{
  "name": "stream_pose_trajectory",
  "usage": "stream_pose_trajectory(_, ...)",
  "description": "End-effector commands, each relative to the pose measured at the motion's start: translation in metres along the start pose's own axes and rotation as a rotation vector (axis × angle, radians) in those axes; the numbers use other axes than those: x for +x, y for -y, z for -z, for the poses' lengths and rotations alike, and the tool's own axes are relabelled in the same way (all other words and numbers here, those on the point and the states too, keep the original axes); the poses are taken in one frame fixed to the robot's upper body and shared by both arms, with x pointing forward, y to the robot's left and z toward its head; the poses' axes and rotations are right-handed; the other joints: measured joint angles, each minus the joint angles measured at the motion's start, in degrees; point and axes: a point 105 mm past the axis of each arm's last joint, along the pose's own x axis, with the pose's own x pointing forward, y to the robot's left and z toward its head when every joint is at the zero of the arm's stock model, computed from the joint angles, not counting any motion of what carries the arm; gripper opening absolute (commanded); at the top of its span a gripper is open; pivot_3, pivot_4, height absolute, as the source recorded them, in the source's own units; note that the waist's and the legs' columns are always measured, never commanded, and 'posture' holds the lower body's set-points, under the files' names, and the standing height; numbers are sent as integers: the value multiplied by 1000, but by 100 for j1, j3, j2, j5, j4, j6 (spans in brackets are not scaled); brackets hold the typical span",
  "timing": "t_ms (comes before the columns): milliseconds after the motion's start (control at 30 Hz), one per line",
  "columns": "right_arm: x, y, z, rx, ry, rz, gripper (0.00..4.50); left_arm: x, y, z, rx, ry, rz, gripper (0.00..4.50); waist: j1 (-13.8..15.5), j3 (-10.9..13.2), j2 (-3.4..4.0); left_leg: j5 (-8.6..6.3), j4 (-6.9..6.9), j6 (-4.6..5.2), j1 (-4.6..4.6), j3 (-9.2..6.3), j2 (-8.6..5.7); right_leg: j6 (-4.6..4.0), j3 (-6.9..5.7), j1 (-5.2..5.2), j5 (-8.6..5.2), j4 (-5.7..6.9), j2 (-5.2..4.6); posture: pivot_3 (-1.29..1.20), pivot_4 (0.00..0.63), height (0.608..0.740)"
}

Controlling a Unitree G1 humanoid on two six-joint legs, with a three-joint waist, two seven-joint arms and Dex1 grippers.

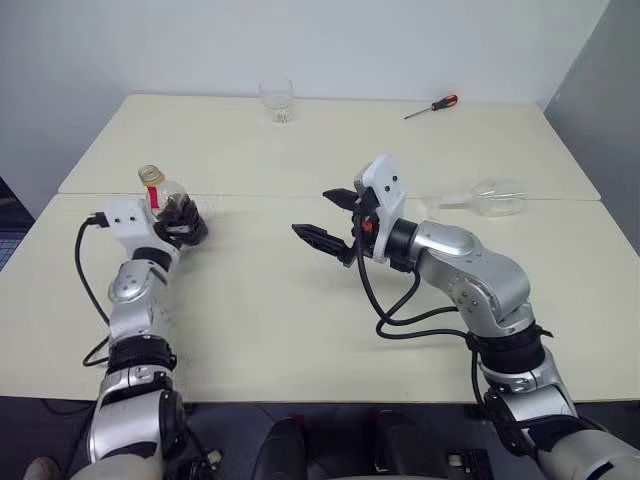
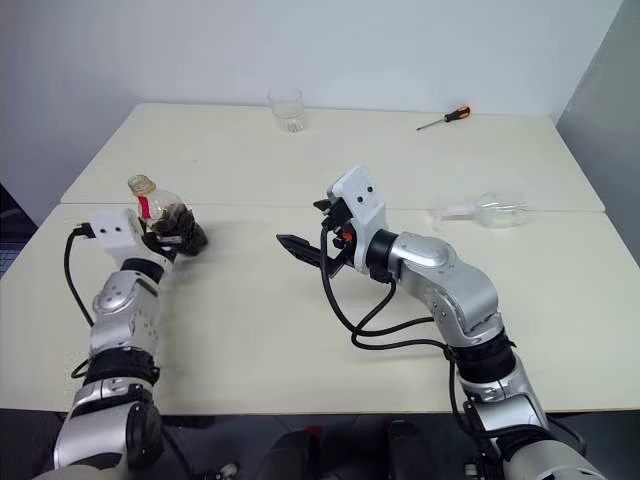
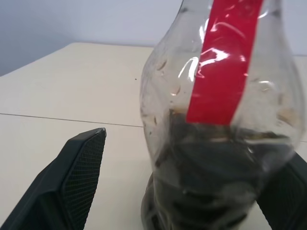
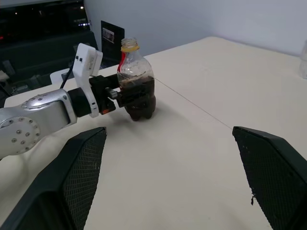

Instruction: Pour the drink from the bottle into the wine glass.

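Two pale tables (image 1: 300,330) pushed together under a plain white wall carry everything you need to check. Nearest you, the left gripper (image 1: 178,225) sits around the bottle (image 1: 166,205), which stands upright on the near table at your left with its yellow neck ring showing and no cap on the mouth that I can make out. The left wrist view shows one black finger (image 3: 76,177) standing off the bottle wall with daylight between, so the jaws are apart and the bottle rests on its own base, not in a grip. The drink (image 4: 139,93) fills only the lower part of it. The right gripper (image 1: 332,218) hovers over the middle of the near table with its fingers spread wide and nothing between them, pointed toward the bottle (a sensible waiting station, in my judgement, if it is to take over). Farther off on your right, the wine glass (image 1: 482,198) lies on its side beside the seam between the tables, so it cannot take a pour as it lies; you will need it stood upright first. At the far edge stand a clear tumbler (image 1: 277,100) and, well to its right, a red-handled screwdriver (image 1: 432,107), neither wanted for this job.
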Motion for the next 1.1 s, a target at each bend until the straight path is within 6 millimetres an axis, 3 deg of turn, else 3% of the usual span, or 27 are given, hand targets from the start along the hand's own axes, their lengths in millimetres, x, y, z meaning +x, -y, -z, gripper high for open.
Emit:
stream_pose_trajectory(33, -2, 0, -18, -33, 68, -3, 4500, -10, -2, -24, -6, 61, 5, 4490, 1, 0, 0, 0, 0, 0, 0, -1, 1, 0, 2, 0, 0, 0, -1, 0, 150, 740)
stream_pose_trajectory(300, -7, 2, -14, -27, 63, 2, 4500, -42, -1, -26, -13, 18, -6, 4490, 1, -2, -3, 0, 0, 0, 0, -9, -1, 0, 6, 1, 0, 1, -3, 0, 150, 740)
stream_pose_trajectory(400, -11, 2, -10, -21, 57, 9, 4500, -65, 6, -24, -28, -23, 6, 4490, 1, -3, -4, 0, 0, 0, 0, -12, 2, 0, 11, 3, 0, -4, -4, 0, 150, 740)
stream_pose_trajectory(533, -29, 7, -2, -19, 32, 45, 4500, -103, 37, -15, -51, -120, 108, 4490, 3, -5, -9, 0, -3, 0, 0, -29, -2, 0, 17, 7, 0, -11, -13, 0, 150, 740)
stream_pose_trajectory(600, -40, 11, 4, -15, 12, 76, 4500, -112, 53, -16, -45, -149, 181, 4490, 29, -6, -11, 0, -2, 0, 1, -37, -4, 1, 13, 11, 0, -12, -14, 0, 150, 740)
stream_pose_trajectory(700, -63, 33, 14, 64, -18, 224, 4500, -117, 99, -24, 44, -152, 447, 4490, 80, -7, -12, 1, -2, 0, 0, -41, -13, 1, -10, 19, -1, -11, -13, 0, 150, 740)
stream_pose_trajectory(767, -73, 46, 20, 116, -35, 321, 4500, -120, 118, -27, 78, -144, 564, 4490, 80, -8, -10, 1, -2, -1, 7, -37, -12, 0, -9, 26, -1, -11, -1, 0, 150, 740)
stream_pose_trajectory(867, -96, 82, 33, 226, -47, 578, 4500, -121, 155, -36, 70, -115, 784, 4490, 40, -8, -9, 1, -8, -1, 14, -19, -16, -1, 3, 28, -1, -12, 13, 0, 150, 740)
stream_pose_trajectory(1100, -131, 128, 39, 544, 118, 941, 4500, -128, 190, -41, 142, -69, 1126, 4490, -38, -3, 0, 1, -17, -1, 8, 12, -11, -5, 23, 3, -1, -10, 25, 0, 150, 740)
